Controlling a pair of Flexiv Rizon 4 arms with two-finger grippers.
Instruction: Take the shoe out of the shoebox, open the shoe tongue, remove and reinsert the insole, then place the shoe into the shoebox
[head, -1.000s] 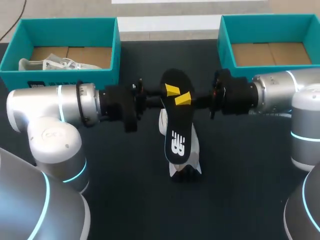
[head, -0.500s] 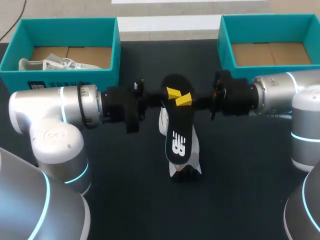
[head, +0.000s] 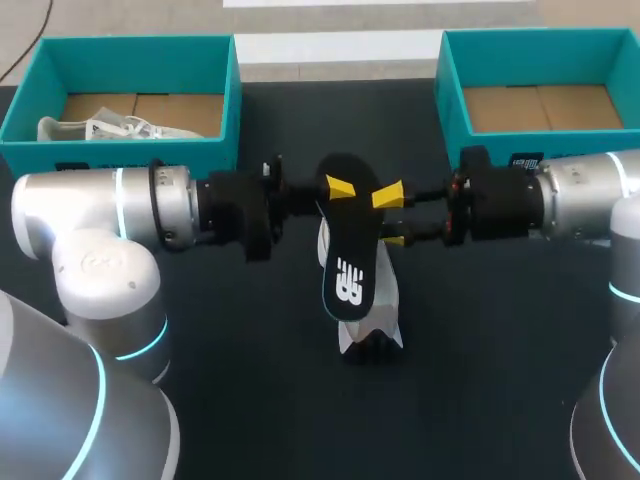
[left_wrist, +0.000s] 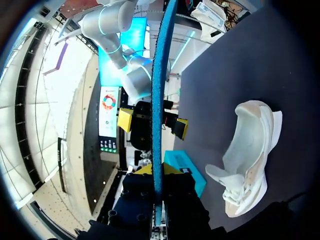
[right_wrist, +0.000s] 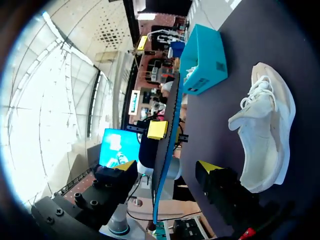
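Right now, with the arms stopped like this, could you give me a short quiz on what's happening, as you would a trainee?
1. Which gripper is shut on the black insole? A) the left gripper B) the right gripper C) both
2. True or false: the white shoe lies on the black table, under the insole.
3. Fill in: the right gripper's fingers are ___ (open or shut).

Key: 1 A; 2 true; 3 open.
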